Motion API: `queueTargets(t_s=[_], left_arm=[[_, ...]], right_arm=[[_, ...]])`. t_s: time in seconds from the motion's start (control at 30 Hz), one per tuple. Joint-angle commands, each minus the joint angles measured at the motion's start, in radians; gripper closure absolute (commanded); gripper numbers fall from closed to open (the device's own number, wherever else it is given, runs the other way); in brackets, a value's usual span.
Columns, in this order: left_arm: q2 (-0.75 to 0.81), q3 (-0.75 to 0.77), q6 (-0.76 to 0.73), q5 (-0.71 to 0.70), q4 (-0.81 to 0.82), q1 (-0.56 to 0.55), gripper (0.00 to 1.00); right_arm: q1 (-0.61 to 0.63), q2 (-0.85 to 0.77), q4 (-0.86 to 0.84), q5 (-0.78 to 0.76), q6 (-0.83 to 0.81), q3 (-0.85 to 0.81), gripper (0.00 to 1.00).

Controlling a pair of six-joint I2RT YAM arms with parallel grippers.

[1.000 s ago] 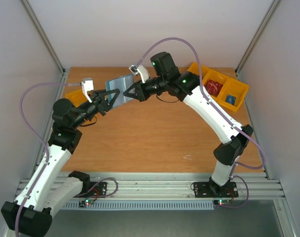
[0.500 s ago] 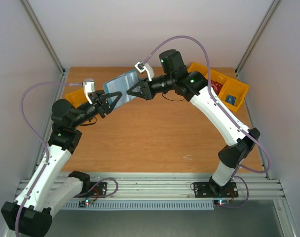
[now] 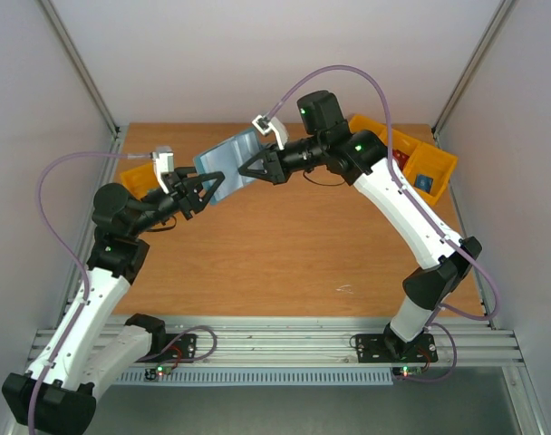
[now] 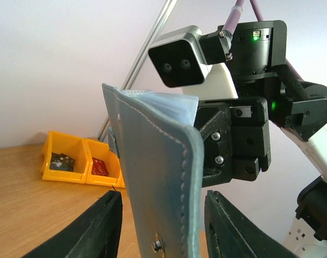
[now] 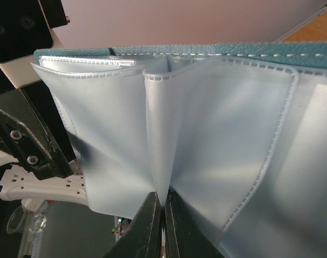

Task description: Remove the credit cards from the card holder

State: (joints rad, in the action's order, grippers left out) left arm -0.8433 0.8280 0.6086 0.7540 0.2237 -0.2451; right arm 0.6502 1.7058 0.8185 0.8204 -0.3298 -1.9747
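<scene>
- Placement: teal-blue folding leather card holder (image 3: 226, 161) hangs above the wooden tabletop (image 3: 285, 254), its long axis running from one arm to the other
- Right tool (image 5: 163, 201) is clamped tight on its pale lining; left tool (image 4: 163, 215) stands part-open astride the opposite edge, gripping nothing
- Cards cannot be made out; yellow plastic bins (image 3: 452, 161) hold small red and blue objects

Robotics laboratory test cell. A cabled left arm (image 3: 103, 281) and right arm (image 3: 402, 204) are bolted to an aluminium rail (image 3: 285, 343) at the bottom of the frame. Plain white panels (image 3: 257, 54) and metal struts (image 3: 82, 68) enclose the wooden tabletop (image 3: 285, 254). Yellow parts bins (image 3: 449, 163) sit at upper right.
</scene>
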Motion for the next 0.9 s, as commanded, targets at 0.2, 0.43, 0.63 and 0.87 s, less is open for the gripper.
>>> queueTargets(t_s=[0.2, 0.43, 0.63, 0.87], left_arm=[[0.044, 0.0, -0.051, 0.032, -0.027, 0.018, 0.6], [0.074, -0.002, -0.12, 0.043, -0.09, 0.023, 0.67], [0.046, 0.008, -0.118, 0.051, -0.084, 0.023, 0.78], [0.044, 0.001, -0.101, 0.054, -0.06, 0.023, 0.99]], right_arm=[[-0.017, -0.059, 0.027, 0.018, -0.04, -0.007, 0.99], [-0.019, -0.061, 0.024, 0.036, -0.034, -0.007, 0.99], [-0.019, -0.062, 0.008, 0.055, -0.024, -0.009, 0.99], [-0.018, -0.061, 0.019, 0.057, -0.028, -0.008, 0.99]])
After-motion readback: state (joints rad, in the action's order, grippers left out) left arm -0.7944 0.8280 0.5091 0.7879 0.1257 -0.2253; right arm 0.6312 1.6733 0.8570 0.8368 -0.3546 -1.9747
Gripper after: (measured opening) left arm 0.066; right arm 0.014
